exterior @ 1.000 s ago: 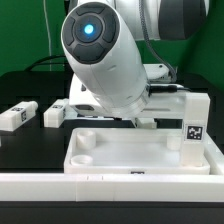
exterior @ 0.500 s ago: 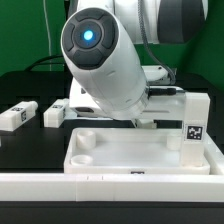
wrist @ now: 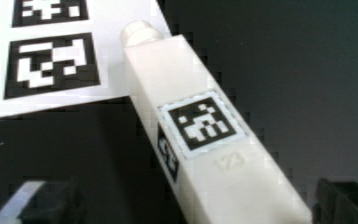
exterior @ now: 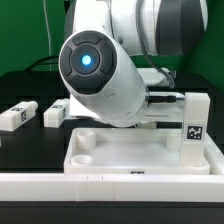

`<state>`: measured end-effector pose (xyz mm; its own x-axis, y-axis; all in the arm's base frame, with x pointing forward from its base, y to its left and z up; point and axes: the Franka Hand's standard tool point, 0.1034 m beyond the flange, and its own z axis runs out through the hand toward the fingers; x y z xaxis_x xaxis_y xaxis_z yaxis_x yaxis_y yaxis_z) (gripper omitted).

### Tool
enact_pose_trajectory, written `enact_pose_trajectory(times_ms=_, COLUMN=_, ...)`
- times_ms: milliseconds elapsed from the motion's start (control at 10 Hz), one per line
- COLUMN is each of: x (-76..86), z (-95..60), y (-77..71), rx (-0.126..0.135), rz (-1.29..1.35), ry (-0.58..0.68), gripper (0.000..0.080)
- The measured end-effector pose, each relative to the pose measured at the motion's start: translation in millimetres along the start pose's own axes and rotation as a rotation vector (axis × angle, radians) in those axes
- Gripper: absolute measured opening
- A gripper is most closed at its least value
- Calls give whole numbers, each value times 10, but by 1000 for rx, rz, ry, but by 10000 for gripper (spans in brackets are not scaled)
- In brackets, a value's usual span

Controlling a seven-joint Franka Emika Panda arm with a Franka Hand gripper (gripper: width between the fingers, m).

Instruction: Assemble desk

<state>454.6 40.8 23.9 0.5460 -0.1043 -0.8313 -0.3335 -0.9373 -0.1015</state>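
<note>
In the wrist view a long white leg [wrist: 202,130] with a black-and-white tag lies on the dark table. Its near end lies between the two dark fingertips [wrist: 34,203] of my gripper [wrist: 190,206]. The jaws stand wide open on either side of it, with gaps to the leg. In the exterior view the white rimmed desk top [exterior: 140,152] lies at the front, with a round socket in its left corner and a tagged leg standing upright in its right front corner. Two more legs [exterior: 18,115] [exterior: 57,112] lie at that view's left. My arm hides the gripper there.
The marker board [wrist: 43,50] lies right beside the leg's far end in the wrist view. A long white rail wall [exterior: 110,187] runs along the front of the exterior view. My bulky arm [exterior: 95,75] hangs over the back of the desk top.
My arm has dropped lower and shifted towards the exterior view's left. The desk top and the two legs at the left have not moved.
</note>
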Motion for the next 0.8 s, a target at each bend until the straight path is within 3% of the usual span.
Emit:
enact_pose_trajectory(times_ms=300, x=55, z=156, y=-88, rx=-14, rz=-12, ry=23, gripper=649)
enact_pose_trajectory(times_ms=800, x=90, z=210, y=-76, rx=-14, rz=-12, ry=26, gripper=649)
